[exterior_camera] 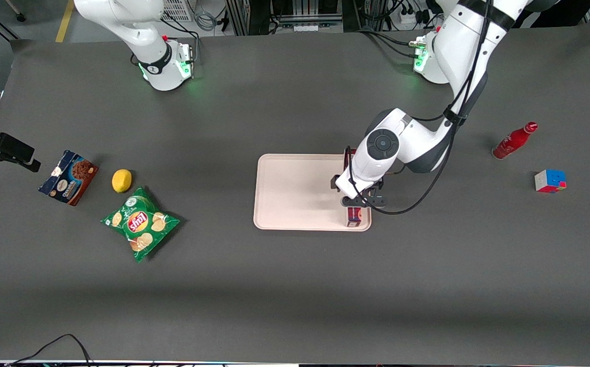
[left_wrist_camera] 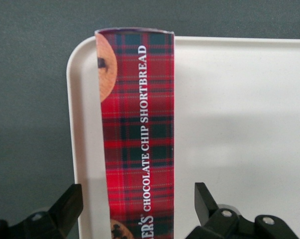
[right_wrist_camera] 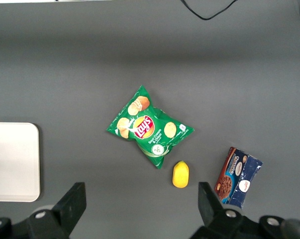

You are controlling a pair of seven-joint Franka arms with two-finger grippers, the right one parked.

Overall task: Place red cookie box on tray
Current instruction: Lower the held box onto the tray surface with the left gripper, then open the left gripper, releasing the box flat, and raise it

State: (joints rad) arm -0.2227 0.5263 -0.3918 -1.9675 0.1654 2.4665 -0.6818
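The gripper [left_wrist_camera: 139, 211] is right over the red cookie box [left_wrist_camera: 138, 134], with its two fingers [left_wrist_camera: 65, 206] spread wide, one on each side of the box and not touching it. So it is not pinching anything. The box stands on its long narrow side in the tray [left_wrist_camera: 239, 124], close along the tray's edge on the working arm's end, with one end near a rounded corner. Its long side runs the same way as that tray edge, and straight out away from the gripper in the wrist view. The white words on it say chocolate chip shortbread. From the front, the gripper [exterior_camera: 360, 203] hangs low over the tray [exterior_camera: 295, 191] and both ends of the box [exterior_camera: 354, 216] peek out under it. It looks like the box is already where it should be, so the job seems nearly done. The next move is probably just going straight up, taking care not to bump the box.
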